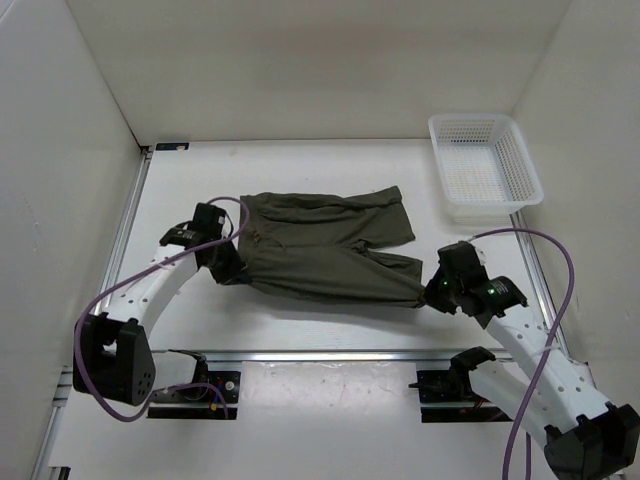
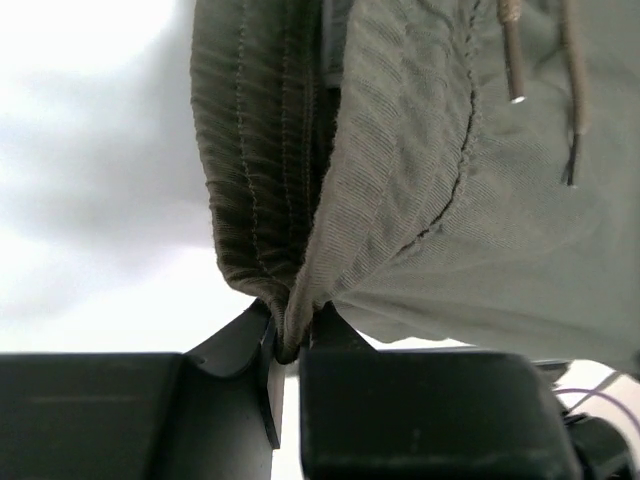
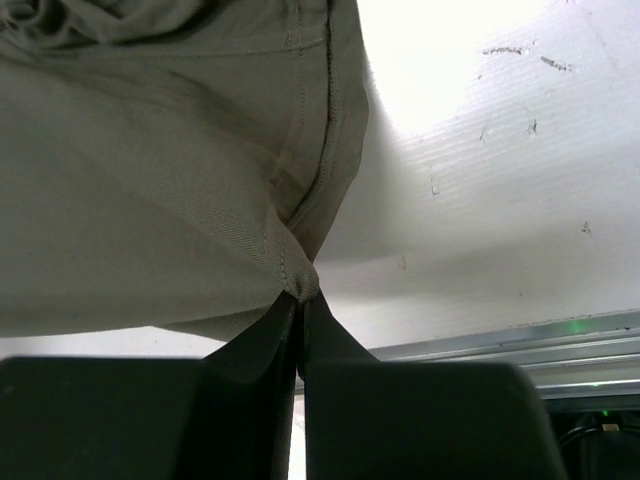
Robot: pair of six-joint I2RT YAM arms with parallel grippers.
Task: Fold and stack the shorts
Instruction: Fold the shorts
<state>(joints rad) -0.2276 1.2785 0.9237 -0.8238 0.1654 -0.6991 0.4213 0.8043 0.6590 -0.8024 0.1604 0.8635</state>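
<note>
The dark olive-green shorts lie spread across the middle of the table, waist at the left, two legs toward the right. My left gripper is shut on the near waistband corner; in the left wrist view the gripper pinches the ribbed waistband, and the drawstring ends hang above. My right gripper is shut on the near leg's hem corner; in the right wrist view the gripper pinches the hem corner. The near edge of the cloth is stretched between both grippers.
A white mesh basket stands at the back right of the table. White walls close in the left, back and right sides. A metal rail runs along the near edge by the arm bases.
</note>
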